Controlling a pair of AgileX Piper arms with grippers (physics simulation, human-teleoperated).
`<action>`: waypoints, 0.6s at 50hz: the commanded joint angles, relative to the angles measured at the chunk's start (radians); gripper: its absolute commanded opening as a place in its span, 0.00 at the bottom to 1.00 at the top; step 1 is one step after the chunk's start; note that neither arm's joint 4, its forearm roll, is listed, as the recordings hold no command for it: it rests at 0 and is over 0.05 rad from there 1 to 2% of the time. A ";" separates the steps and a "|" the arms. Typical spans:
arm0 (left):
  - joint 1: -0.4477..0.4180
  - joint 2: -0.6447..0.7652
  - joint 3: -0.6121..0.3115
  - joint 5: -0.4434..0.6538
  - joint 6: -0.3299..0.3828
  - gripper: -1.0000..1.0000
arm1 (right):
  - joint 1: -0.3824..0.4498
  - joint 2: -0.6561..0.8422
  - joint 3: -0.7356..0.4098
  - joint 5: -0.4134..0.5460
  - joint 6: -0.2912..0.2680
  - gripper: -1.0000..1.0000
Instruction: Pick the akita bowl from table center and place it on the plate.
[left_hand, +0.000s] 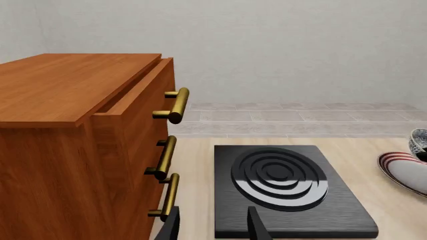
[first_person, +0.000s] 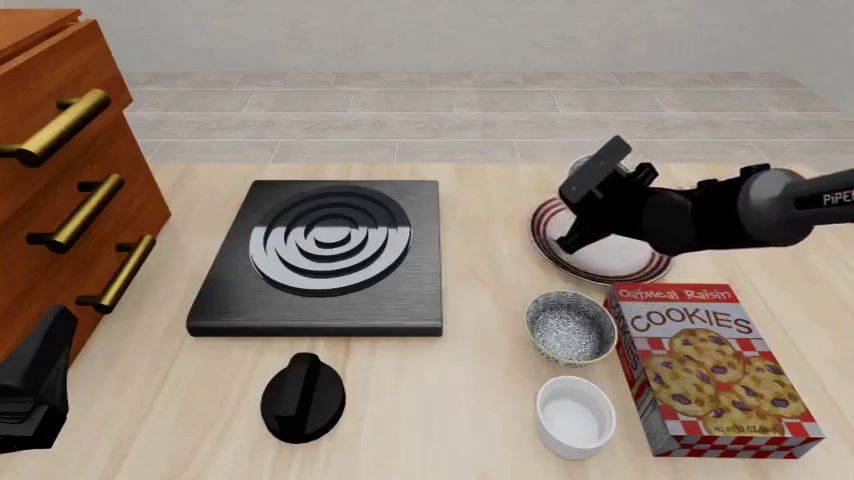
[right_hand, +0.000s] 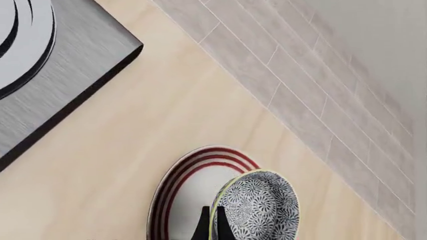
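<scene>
The akita bowl (right_hand: 260, 206), grey-blue speckled with a pale rim, hangs tilted over the far part of the plate (right_hand: 190, 195). My right gripper (right_hand: 212, 227) is shut on the bowl's rim. In the front view the right gripper (first_person: 578, 226) and its arm cover most of the red-striped plate (first_person: 625, 262), and the bowl is almost hidden behind them. The left wrist view catches the bowl (left_hand: 420, 142) and the plate (left_hand: 403, 170) at its edge. My left gripper (left_hand: 215, 230) is open and holds nothing, low beside the cabinet and in front of the stove.
A second speckled bowl (first_person: 571, 325) and a white cup (first_person: 575, 415) stand nearer than the plate, beside a cookies box (first_person: 714, 365). A black stove plate (first_person: 320, 255) lies mid-table with a black knob (first_person: 304, 398) in front. A wooden cabinet (first_person: 67, 170) fills the left.
</scene>
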 joint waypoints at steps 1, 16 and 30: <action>0.000 0.000 0.000 0.000 0.000 1.00 | -0.033 0.029 0.006 -0.021 0.014 0.00; 0.000 0.000 0.000 0.000 0.000 1.00 | -0.043 0.075 -0.007 -0.030 0.033 0.00; 0.000 0.000 0.000 0.000 0.000 1.00 | -0.033 0.090 -0.005 -0.030 0.053 0.00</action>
